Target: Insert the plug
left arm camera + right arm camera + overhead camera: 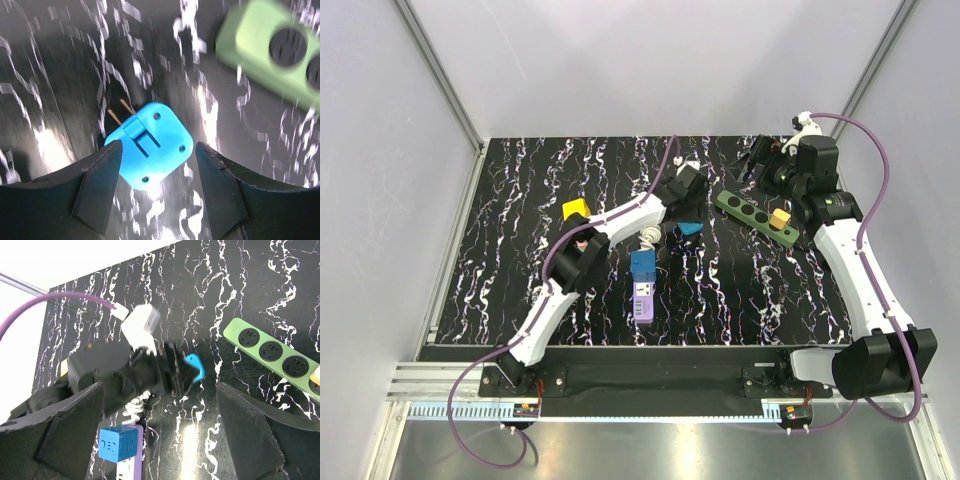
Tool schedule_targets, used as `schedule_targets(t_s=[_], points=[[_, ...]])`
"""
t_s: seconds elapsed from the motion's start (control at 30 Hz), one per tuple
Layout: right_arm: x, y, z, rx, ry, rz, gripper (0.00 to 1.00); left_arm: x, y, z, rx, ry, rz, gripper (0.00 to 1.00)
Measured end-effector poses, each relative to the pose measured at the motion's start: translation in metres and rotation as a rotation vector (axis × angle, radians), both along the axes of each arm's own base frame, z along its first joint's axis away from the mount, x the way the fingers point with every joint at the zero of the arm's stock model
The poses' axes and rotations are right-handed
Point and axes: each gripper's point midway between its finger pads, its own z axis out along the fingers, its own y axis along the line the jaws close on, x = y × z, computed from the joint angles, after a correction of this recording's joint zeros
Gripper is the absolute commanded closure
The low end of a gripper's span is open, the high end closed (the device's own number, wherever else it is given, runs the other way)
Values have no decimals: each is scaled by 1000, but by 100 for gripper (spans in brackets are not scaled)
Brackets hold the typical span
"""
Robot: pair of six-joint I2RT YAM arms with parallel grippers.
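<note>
Blue and small, the plug (152, 145) sits between the left gripper's (157, 190) fingers, which look partly apart and already squeezing, near the green power strip (757, 217), so the gripper should carry it there next.

Blue square plastic plug (151, 144) is held in the left gripper above black marbled table (520, 200), left of green plastic power strip (756, 217); blue cube adapter (642, 264) lies nearer, left.
</note>
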Motion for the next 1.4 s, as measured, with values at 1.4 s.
schedule_targets(t_s=[1.4], points=[[-10, -11, 0, -42, -40, -34, 0, -52, 11, -19, 156, 185, -245, 34]])
